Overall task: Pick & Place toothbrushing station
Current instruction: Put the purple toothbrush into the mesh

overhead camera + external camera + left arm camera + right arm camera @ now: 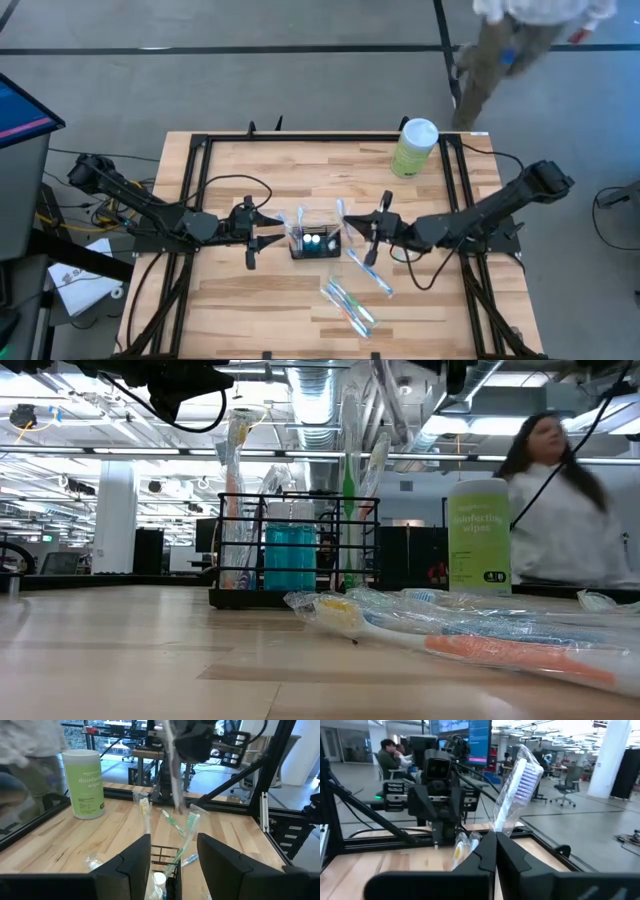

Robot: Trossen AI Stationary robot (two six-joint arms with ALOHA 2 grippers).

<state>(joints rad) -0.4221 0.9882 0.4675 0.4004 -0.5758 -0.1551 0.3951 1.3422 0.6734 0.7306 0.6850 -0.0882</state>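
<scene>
The small black wire-mesh toothbrushing station (315, 241) stands near the middle of the pale wooden tabletop (250, 310), between the two arms, already holding white-capped bottles of teal liquid and several wrapped toothbrushes upright in its compartments. The right hand (364, 233) hovers just beside its right end, fingers pinched tight on a clear-wrapped toothbrush with a purple-white bristle head (517, 787), gripped high so most of the length hangs below the fingers. The left hand (262, 235) waits just off the station's left end, fingers apart and holding nothing.

The risk I see is in the lowering. The brush is long and held near one end, so a small tilt could set its tip against the wire rim or against the brushes already standing there; that could jam it, knock a neighbour askew, or shove the light holder along the wood. The crinkly wrapper might also snag on the mesh or slip in the grip. The left hand sits close enough that a sliding station could bump it.

More wrapped toothbrushes (350, 305) lie loose on the tabletop nearer the front edge, and a tall pale-green canister of disinfecting wipes with a white lid (414, 147) stands well apart towards the back right. Black frame rails (195, 180) border the surface. Beyond it, a person (555, 500) passes through an open workshop with desks and screens.
</scene>
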